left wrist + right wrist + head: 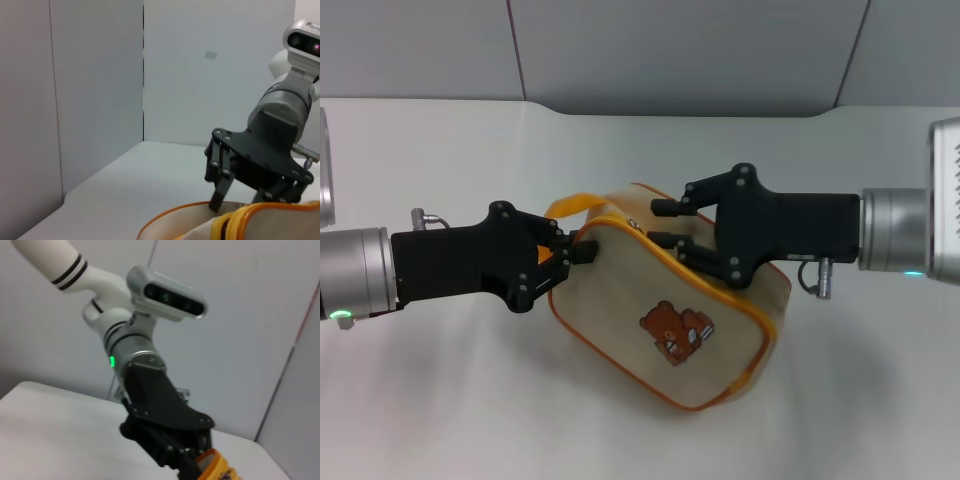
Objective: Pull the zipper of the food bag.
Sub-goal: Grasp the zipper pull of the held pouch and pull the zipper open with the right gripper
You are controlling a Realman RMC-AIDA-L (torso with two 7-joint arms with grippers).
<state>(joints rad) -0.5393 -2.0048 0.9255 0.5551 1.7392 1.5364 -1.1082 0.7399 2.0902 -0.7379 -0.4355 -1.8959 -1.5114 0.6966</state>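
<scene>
2 grippers meet at the food bag, which lies on the white table between them, its long axis running diagonally from upper left to lower right, bear print up. The left gripper is pinched closed on the zipper end beside the handle loop. The right gripper is spread, its fingers over the bag's upper edge.

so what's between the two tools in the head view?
Head view: the top of the food bag, with the zipper running along it. The left tool grips the handle end; the right tool sits open over the zipper edge.
</scene>
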